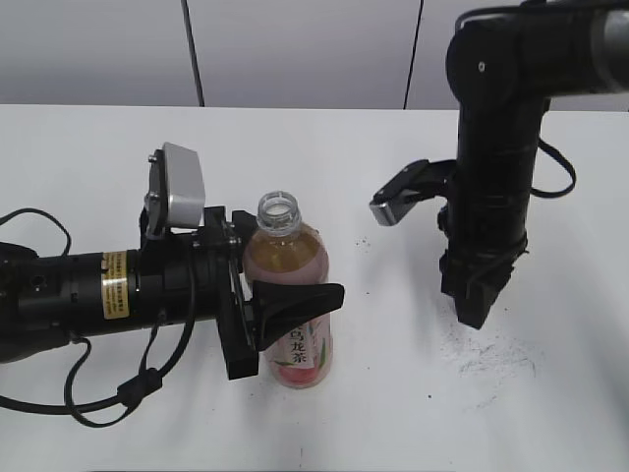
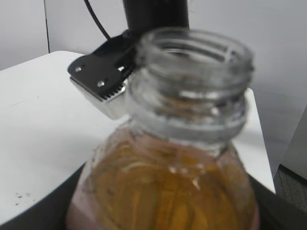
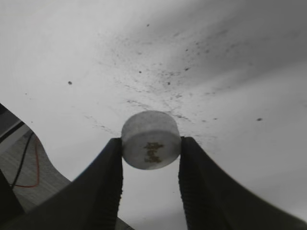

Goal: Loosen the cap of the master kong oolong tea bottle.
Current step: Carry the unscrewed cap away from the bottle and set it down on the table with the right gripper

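Observation:
The master kong oolong tea bottle (image 1: 285, 258) stands upright on the white table, its mouth open with no cap on it. My left gripper (image 1: 295, 295) is shut on the bottle's body, one black finger across the pink label. In the left wrist view the bottle (image 2: 168, 182) fills the frame, its bare threaded neck on top. The cap (image 3: 151, 140), white-grey with a small dark mark, is pinched between the fingers of my right gripper (image 3: 151, 160). My right gripper (image 1: 475, 313) points down close over the table, to the right of the bottle. The cap is hidden in the exterior view.
The table (image 1: 393, 413) has dark specks and scuffs (image 1: 491, 356) below the right gripper. The left arm's cables (image 1: 108, 398) loop at the front left. The right arm's wrist camera (image 1: 395, 203) juts out toward the bottle. A grey wall stands behind.

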{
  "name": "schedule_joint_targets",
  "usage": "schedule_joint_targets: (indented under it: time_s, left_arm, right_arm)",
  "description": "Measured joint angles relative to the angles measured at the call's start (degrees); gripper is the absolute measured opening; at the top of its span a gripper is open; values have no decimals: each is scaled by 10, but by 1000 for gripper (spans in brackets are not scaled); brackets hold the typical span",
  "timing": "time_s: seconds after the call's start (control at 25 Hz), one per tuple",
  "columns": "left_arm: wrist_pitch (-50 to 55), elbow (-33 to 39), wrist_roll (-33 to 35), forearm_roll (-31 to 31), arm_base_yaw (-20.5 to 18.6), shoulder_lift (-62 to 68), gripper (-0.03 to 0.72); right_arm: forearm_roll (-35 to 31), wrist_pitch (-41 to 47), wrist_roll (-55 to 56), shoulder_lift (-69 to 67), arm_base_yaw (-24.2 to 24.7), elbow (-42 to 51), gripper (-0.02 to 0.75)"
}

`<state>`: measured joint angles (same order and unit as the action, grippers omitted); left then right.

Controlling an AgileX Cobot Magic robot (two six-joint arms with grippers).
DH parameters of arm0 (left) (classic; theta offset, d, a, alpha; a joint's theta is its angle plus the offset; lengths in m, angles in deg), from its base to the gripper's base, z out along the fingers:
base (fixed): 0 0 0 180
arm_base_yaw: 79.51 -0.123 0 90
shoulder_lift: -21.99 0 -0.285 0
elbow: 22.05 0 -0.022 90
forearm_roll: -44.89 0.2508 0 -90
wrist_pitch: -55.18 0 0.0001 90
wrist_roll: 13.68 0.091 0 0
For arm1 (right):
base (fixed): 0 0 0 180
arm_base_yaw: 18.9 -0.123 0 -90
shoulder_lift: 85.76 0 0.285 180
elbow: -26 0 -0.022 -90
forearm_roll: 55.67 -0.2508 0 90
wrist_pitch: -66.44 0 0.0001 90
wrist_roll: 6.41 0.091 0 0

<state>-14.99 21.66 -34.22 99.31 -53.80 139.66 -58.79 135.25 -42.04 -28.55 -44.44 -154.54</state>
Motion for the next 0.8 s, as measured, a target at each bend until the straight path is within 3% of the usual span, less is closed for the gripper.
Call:
schedule_joint_targets:
  time_s: [0.24,0.44,0.52,0.8]
  left_arm:
    - [0,0,0,-1,0,0,445]
    - [0,0,0,-1,0,0,445]
    - [0,0,0,-1,0,0,445]
    - [0,0,0,-1,0,0,450]
  right_arm:
    - [-27,-50,45,0,0,53,312]
    - [-62,-73,59,0,0,54,537]
    - [-62,-75,71,0,0,54,588]
    - [-59,-84,108,0,0,54,575]
